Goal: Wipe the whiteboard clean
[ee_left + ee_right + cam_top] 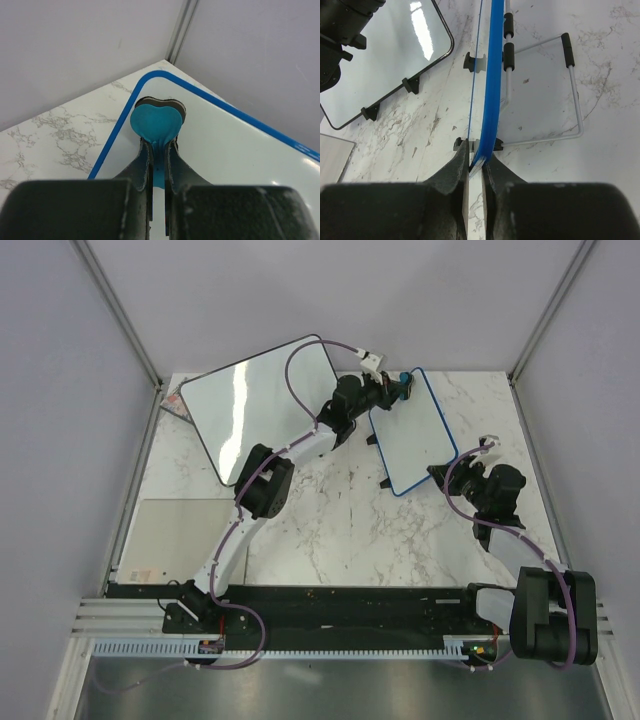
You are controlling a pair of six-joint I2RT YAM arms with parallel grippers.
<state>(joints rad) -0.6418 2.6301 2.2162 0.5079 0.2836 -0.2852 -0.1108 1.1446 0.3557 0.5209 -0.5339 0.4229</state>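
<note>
The blue-framed whiteboard [412,433] stands tilted on a wire stand at the right of the table; its face shows no marks. My left gripper [398,387] is shut on a teal heart-shaped eraser [155,121], which is pressed against the board's upper left corner [150,77]. My right gripper [444,472] is shut on the board's lower right edge [489,125]; in the right wrist view the blue frame runs edge-on up from between the fingers. The wire stand [572,90] shows behind the board.
A larger black-framed whiteboard [260,405] stands at the back left, also in the right wrist view [385,60]. A beige flat sheet [180,535] lies at the left. Grey walls close the back and sides.
</note>
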